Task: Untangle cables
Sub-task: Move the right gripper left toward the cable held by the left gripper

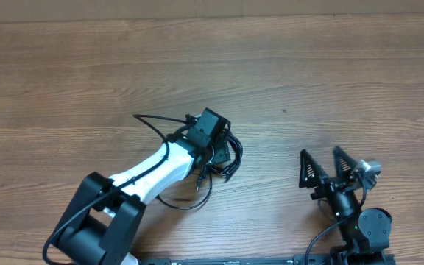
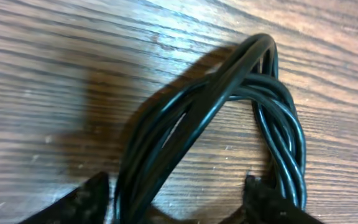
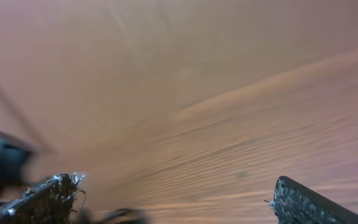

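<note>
Step in hand, by the look of it: taking hold of the cables (image 2: 229,87), bundled near the desk's (image 1: 359,66) middle. The left gripper (image 2: 178,186) had its jaws apart, straddling one limb of the loop. The right gripper (image 1: 319,153) gaped wide, empty, well apart. Cords were glossy, round and rope-twisted on matte wood grain. Next move probably calls for pinching a single strand.

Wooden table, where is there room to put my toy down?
The whole far strip of the brown wooden table is bare, beyond both arms. There is also a bare patch between the tangled thin black cables and the open black right gripper. It is crowded around the cables, where the white left arm reaches over them.
</note>
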You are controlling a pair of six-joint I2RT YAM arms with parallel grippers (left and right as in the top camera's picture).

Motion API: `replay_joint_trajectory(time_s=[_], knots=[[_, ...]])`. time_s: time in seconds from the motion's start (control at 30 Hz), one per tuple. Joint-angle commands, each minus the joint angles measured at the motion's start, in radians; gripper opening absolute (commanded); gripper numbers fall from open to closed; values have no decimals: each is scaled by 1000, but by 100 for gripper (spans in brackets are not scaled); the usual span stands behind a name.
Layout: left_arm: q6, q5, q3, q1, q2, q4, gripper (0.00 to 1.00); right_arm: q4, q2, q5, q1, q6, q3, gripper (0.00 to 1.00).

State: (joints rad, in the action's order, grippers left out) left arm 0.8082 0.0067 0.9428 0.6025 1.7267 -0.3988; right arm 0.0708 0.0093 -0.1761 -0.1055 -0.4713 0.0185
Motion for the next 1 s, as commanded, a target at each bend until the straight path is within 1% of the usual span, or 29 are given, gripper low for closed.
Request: replay_joint_trajectory(time_s=[0.0, 0.07, 0.1, 0.2, 0.37, 0.47, 0.5, 0.6, 0.63, 0.7, 0.77, 0.87, 0.9, 0.97], knots=[[-8, -18, -14, 4, 20, 6, 56, -14, -2, -242, 3, -232, -10, 100], [-8, -18, -18, 7, 20, 7, 49, -16, -2, -388, 3, -264, -10, 100], [-8, -18, -21, 8, 20, 8, 47, -16, -2, -453, 3, -264, -10, 100], [-8, -17, -27, 8, 20, 4, 46, -12, -2, -602, 3, -265, -10, 100], [-8, -16, -27, 7, 34, -7, 47, -12, -2, -787, 3, -266, -10, 100], [-8, -2, -27, 6, 55, 5, 47, -12, -2, -821, 3, -266, -10, 100], [-8, 2, -27, 4, 61, 8, 41, -12, -2, -821, 3, -265, -10, 100], [-8, 13, -27, -5, 66, 14, 31, -12, -2, -821, 3, -265, -10, 100], [-7, 18, -27, -8, 66, 14, 24, -12, -2, -821, 3, -266, -10, 100], [-8, 30, -26, -16, 66, 14, 5, -12, -2, -821, 3, -266, -10, 100], [-8, 43, -26, -25, 64, 13, 4, -13, -2, -822, 3, -302, -10, 100], [-14, 76, -24, -39, 55, 2, 4, -23, -2, -823, 3, -425, -10, 100], [-29, 100, -24, -46, 44, -5, 4, -24, -2, -823, 3, -424, -10, 100], [-58, 143, -24, -57, 12, -36, 4, -24, -2, -818, 3, -371, -10, 100]])
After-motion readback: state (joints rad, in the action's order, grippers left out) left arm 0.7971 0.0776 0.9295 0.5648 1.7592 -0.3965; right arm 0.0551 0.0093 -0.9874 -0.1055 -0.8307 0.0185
